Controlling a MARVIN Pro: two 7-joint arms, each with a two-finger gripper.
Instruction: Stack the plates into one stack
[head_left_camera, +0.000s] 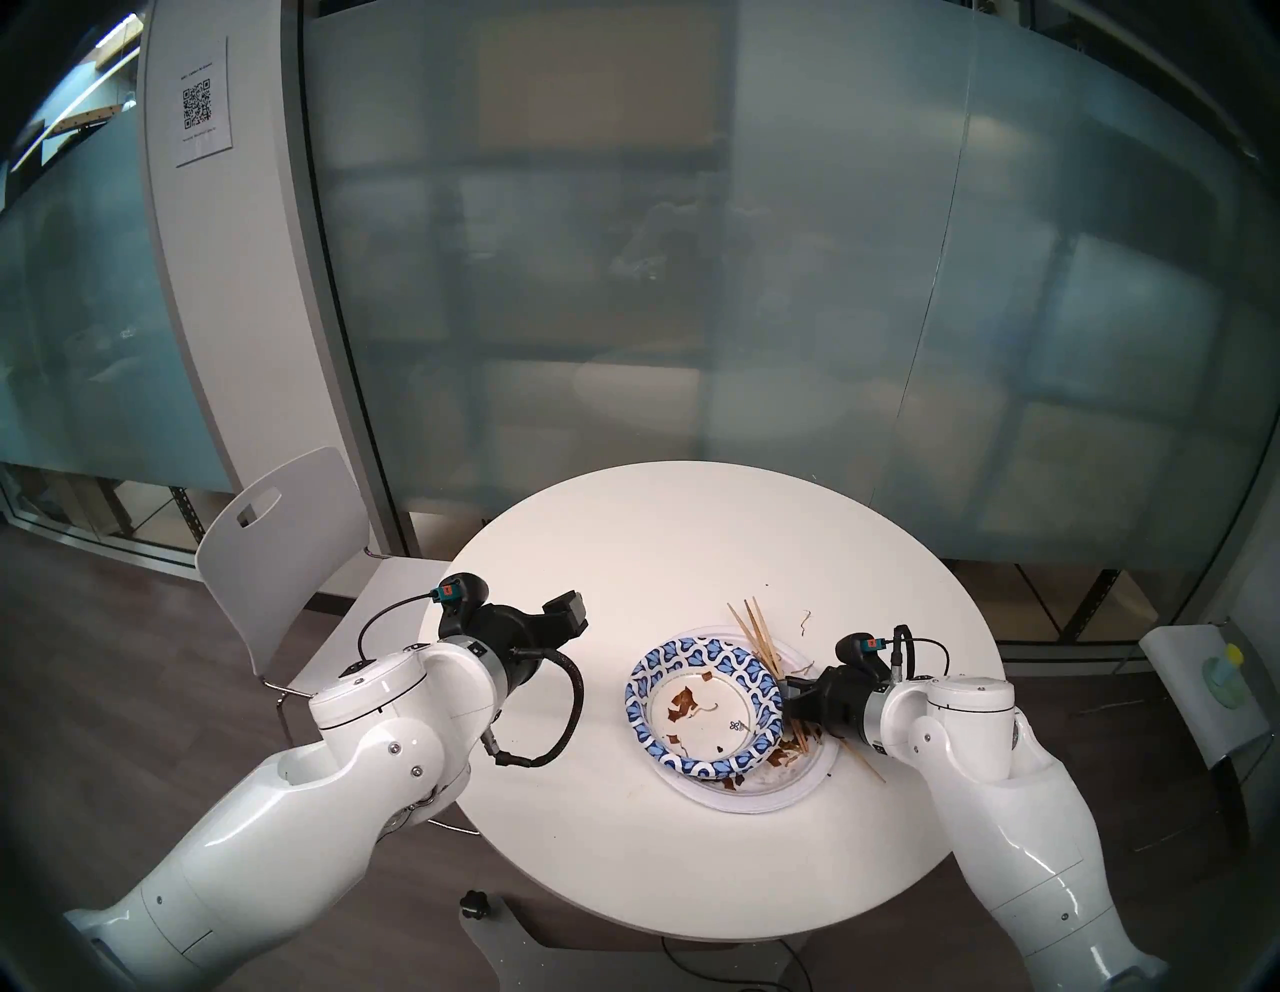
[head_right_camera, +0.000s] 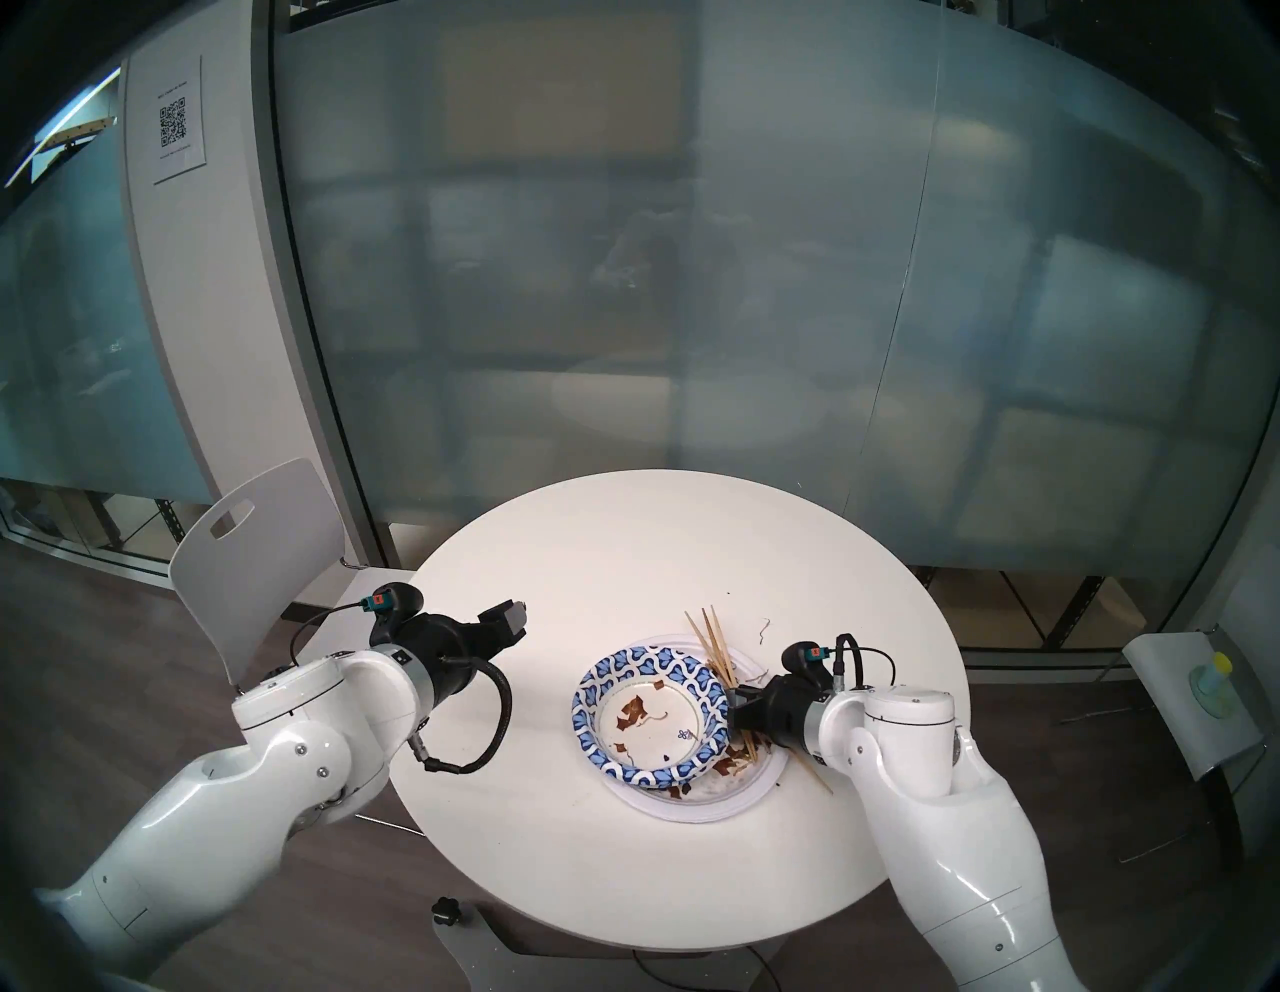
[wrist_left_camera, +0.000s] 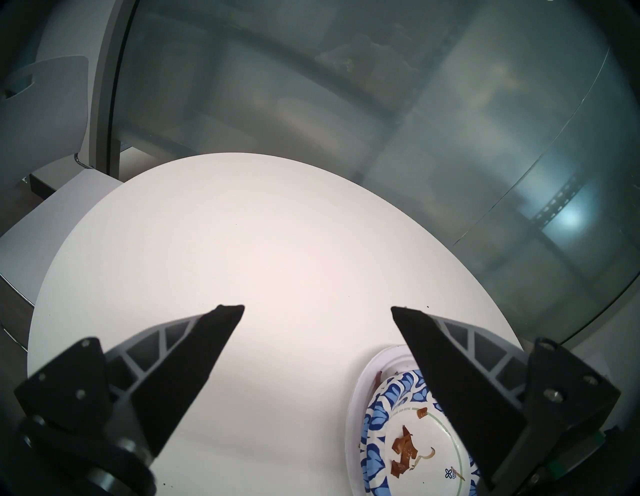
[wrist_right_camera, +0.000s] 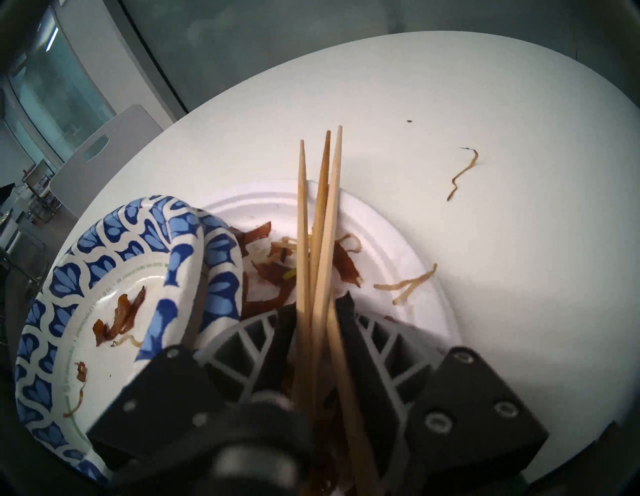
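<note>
The stack sits right of the table's centre. A wide white plate (head_left_camera: 751, 796) (wrist_right_camera: 398, 249) lies lowest, and a blue-patterned plate (head_left_camera: 692, 654) (wrist_left_camera: 375, 415) rests tilted on it. The right wrist view shows a second blue rim (wrist_right_camera: 221, 277) nested under the first blue rim (wrist_right_camera: 69, 277). Wooden chopsticks (head_left_camera: 755, 630) (wrist_right_camera: 322, 225) lie across the white plate's right side. My right gripper (head_left_camera: 789, 700) (wrist_right_camera: 317, 306) is low over that plate, its fingers pressed on the chopstick bundle from both sides. My left gripper (head_left_camera: 561, 616) (wrist_left_camera: 317, 308) hovers open and holds nothing, left of the stack.
The round white table (head_left_camera: 623, 540) has its bare part at the back and left. Brown food scraps lie in the plates, and a noodle strand (wrist_right_camera: 464, 173) lies on the table beyond them. A white chair (head_left_camera: 277, 540) stands at the left, with a frosted glass wall behind.
</note>
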